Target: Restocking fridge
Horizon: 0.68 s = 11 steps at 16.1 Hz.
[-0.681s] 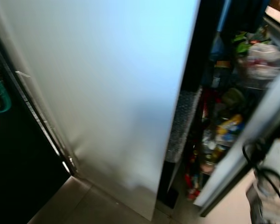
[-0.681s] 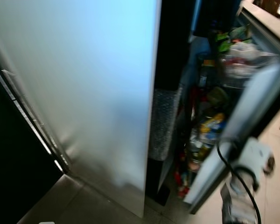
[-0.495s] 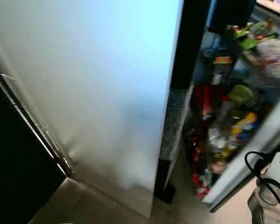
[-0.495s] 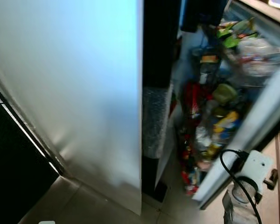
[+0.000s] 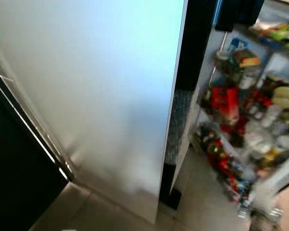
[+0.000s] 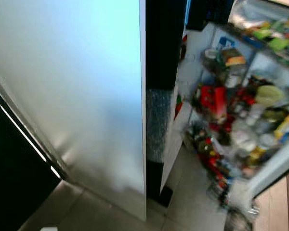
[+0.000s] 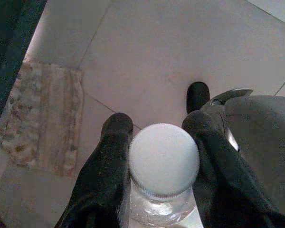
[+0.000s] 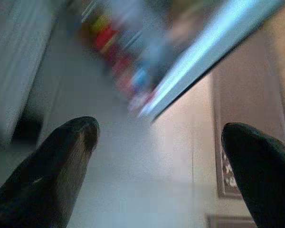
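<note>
The fridge stands in front of me with its pale left door (image 5: pixel 101 96) closed. Its right door (image 6: pixel 260 115) is swung wide, and its shelves are crowded with jars, bottles and packets. My left gripper (image 7: pixel 158 124) hangs over the floor, shut on a clear bottle with a white cap (image 7: pixel 164 159), one finger on each side of the neck. My right gripper (image 8: pixel 160 129) is open with nothing between its fingers, low near the bottom edge of the open door (image 8: pixel 204 61). The right arm (image 5: pixel 262 219) shows as a blur at the lower right.
A dark unit with a metal edge (image 5: pixel 14 168) stands left of the fridge. A beige tiled floor (image 5: pixel 197 192) runs in front. A patterned rug (image 7: pixel 42 118) lies on the floor by my left side, and another mat (image 8: pixel 228 175) lies near the right gripper.
The right fridge door has swung much further open, so its shelves now face me. My right arm has dropped lower at the bottom right. The camera has shifted a little.
</note>
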Available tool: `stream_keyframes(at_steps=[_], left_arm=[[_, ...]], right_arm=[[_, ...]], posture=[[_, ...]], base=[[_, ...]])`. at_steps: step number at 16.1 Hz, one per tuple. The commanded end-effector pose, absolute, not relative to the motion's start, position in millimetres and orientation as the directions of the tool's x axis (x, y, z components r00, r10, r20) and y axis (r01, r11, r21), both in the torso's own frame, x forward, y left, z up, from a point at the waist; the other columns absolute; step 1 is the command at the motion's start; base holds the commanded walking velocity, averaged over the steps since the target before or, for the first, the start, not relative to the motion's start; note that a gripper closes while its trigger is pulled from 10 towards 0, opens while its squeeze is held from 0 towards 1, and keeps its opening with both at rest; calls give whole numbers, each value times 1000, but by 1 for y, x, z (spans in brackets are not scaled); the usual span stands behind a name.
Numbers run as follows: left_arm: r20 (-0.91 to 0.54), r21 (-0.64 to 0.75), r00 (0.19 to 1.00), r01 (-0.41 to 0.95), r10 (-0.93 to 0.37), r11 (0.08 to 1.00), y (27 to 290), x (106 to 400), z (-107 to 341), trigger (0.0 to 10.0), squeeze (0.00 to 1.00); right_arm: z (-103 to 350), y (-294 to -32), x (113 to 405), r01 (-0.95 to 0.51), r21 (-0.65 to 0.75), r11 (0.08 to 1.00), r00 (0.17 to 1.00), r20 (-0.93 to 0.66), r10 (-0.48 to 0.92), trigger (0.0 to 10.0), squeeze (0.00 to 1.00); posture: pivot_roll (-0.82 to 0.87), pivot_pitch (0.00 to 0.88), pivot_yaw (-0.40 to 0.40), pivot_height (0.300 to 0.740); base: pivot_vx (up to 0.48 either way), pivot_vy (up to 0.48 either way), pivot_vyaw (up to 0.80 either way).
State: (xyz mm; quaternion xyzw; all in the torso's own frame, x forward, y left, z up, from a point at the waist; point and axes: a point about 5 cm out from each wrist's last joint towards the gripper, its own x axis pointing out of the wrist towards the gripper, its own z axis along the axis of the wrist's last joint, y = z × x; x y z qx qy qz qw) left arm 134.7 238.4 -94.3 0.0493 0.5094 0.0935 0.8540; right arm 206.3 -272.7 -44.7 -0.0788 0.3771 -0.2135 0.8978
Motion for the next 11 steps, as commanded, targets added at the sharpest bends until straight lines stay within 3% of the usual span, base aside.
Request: stream_keyframes(at_steps=[1,2,5,8,11], left_arm=[[-869,184,449,-95,207,978,238,132,-95,10000,0],[-867,187,451,-106,215,977,239,132,-95,10000,0],[-870,191,444,-95,213,977,240,131,-95,10000,0],[-877,192,437,-61,199,980,241,130,-96,10000,0],[-880,185,438,-45,186,982,240,131,-95,10000,0]], right_arm=[[-60,-262,190,216,-324,921,585,-712,-388,10000,0],[-70,-248,181,152,-287,946,577,-751,-321,10000,0],[-86,-237,157,267,-203,942,488,-814,-314,10000,0],[-93,-218,150,208,-158,965,476,-846,-241,10000,0],[-93,-212,155,199,-132,971,495,-841,-216,10000,0]], posture=[[11,0,14,740],[19,0,15,740],[19,0,27,740],[8,0,26,740],[11,0,26,740]], base=[[0,0,0],[0,0,0],[0,0,0],[0,0,0],[0,-329,0]])
